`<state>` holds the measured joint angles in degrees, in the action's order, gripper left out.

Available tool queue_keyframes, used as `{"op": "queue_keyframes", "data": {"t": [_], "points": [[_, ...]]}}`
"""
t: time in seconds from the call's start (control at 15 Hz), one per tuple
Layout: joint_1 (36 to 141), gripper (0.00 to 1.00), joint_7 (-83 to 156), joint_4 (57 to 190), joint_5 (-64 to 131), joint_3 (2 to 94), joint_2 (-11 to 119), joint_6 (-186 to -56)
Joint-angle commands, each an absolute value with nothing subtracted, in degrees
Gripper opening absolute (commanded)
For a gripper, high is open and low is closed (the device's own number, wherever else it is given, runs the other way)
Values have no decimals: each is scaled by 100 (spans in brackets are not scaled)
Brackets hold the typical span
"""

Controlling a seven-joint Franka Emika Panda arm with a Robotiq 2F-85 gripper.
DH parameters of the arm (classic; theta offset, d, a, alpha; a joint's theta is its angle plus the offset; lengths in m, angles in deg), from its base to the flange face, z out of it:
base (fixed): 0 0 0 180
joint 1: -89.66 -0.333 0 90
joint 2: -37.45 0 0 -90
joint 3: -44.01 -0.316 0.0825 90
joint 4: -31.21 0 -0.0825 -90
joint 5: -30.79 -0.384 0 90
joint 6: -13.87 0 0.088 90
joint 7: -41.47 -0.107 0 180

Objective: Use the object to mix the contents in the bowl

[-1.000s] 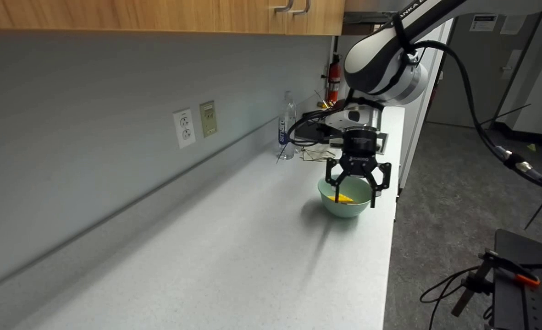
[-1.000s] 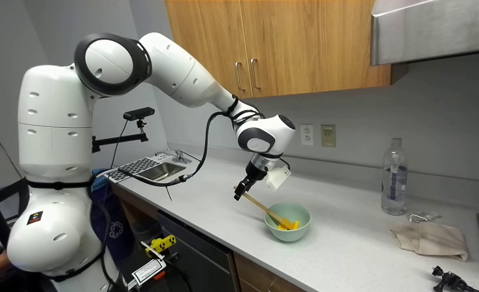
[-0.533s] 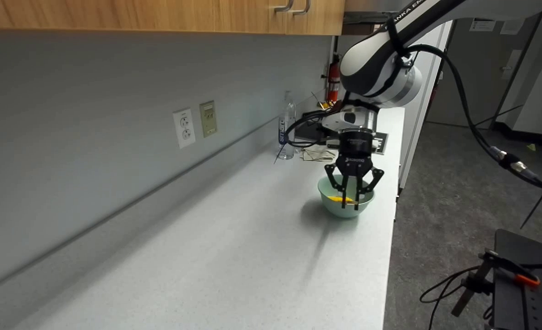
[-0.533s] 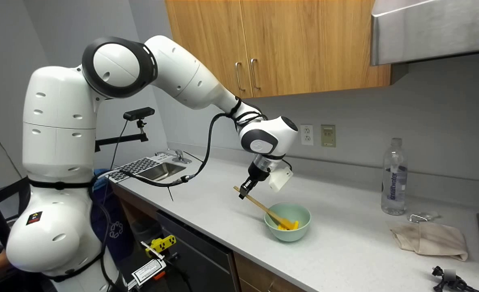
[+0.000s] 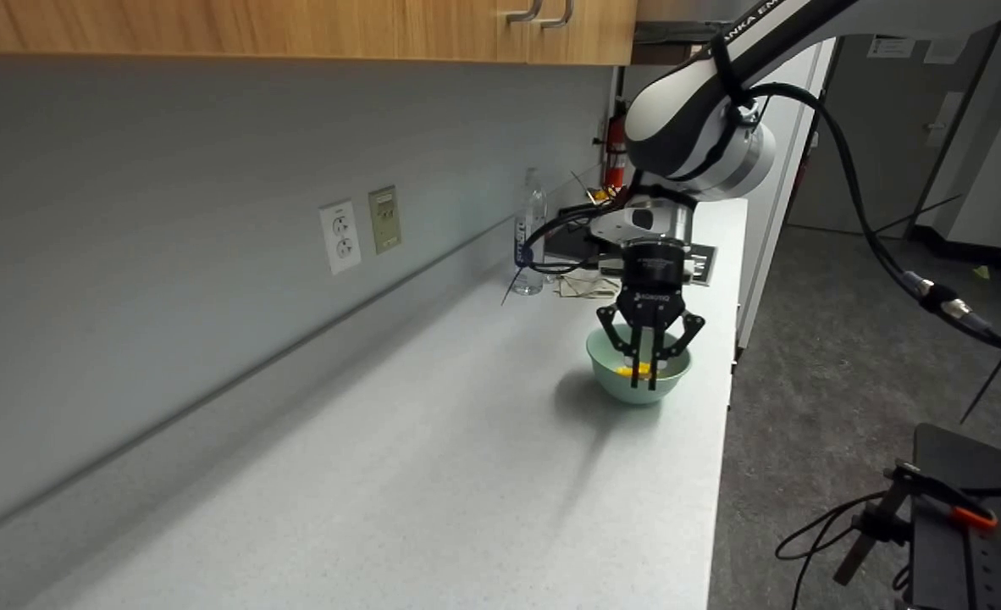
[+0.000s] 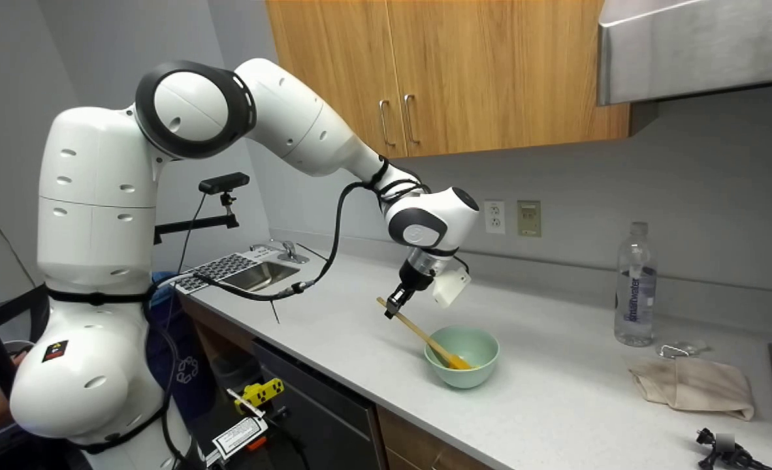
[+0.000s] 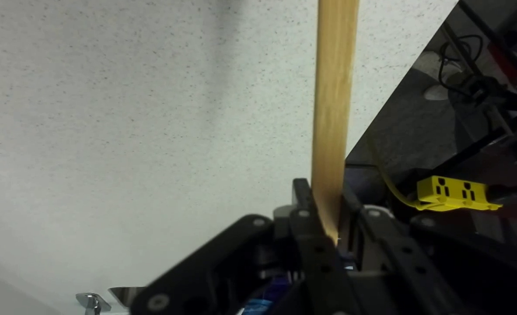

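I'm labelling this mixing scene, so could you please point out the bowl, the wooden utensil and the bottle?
Bowl (image 6: 463,380), in an exterior view: front outer wall.
Wooden utensil (image 7: 333,100), in the wrist view: handle.
Bottle (image 6: 634,297), in an exterior view: lettering on its side.

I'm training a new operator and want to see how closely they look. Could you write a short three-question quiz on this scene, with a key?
1. Multiple choice: what is the gripper closed on?
A) a cloth
B) the handle of a wooden utensil
C) a yellow power strip

2. True or false: the clear bottle stands upright on the counter.

3. Fill the gap: the contents inside the pale green bowl are ____ in colour.

Key: 1 B; 2 true; 3 yellow.
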<state>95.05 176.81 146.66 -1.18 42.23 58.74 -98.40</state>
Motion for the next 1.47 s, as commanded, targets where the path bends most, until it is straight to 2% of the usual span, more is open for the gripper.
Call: {"op": "queue_keyframes", "data": {"t": [0.0, 1.0, 1.4], "points": [[9609, 4, 17912, 14610, -136, 4074, 5749, -9750], [10061, 4, 18898, 14759, -931, 4244, 5689, -9374], [10019, 4, 19218, 14746, -1427, 4174, 5593, -8608]]}}
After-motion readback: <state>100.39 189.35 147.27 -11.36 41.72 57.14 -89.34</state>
